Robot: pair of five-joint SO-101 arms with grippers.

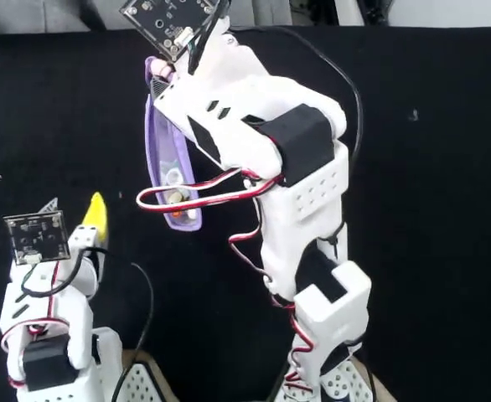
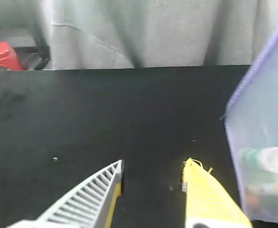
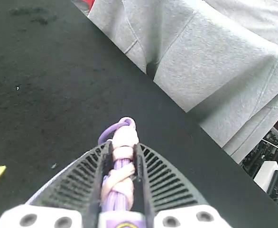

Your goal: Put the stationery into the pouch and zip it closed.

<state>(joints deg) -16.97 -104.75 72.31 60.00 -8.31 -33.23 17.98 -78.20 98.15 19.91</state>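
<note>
Pouch (image 1: 163,159), translucent purple, hangs from the right gripper left of centre above the black table (image 1: 421,209). Its long axis runs top to bottom, with the lower end angled slightly to the right. In the high view it shows as a narrow strip, and in the left wrist view its broad side (image 2: 264,133) faces left and stands tall. I cannot tell whether the zip is open. Some stationery (image 1: 175,197) shows through the wall at the lower end, a pale round piece and something orange (image 2: 253,199). The right gripper (image 3: 123,146) is at the pouch's upper end (image 1: 163,71), and its dark ribbed fingers (image 3: 151,166) are clamped on a pink and purple cord (image 3: 122,142) there. The cord's ring sticks out past the fingertips. The right arm's red and white wires (image 1: 220,194) cross in front of the pouch's lower end. The left gripper (image 1: 74,209) is near and to the left, just beside the pouch's lower end and clear of it. Its jaws are spread with nothing between them, the yellow finger (image 2: 203,194) on the pouch side and the grey one (image 2: 89,194) on the left. Grey cloth (image 2: 153,33) hangs beyond the table's far edge.
</note>
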